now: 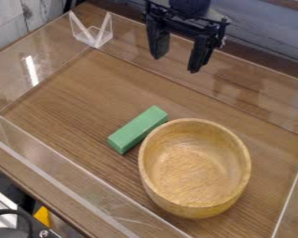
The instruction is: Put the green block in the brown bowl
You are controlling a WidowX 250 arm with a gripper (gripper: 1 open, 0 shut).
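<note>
The green block lies flat on the table, touching the brown bowl at its upper-left rim. Your gripper hangs open and empty, well apart. Descending carelessly, you may strike the rim.

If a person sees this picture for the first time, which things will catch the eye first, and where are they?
The eye goes first to the big brown bowl at the lower right of the wooden table, standing empty. The green block lies flat just beside its upper left rim, seemingly touching it. At the top, the black gripper hangs open above the table, pointing down, well apart from both.
</note>
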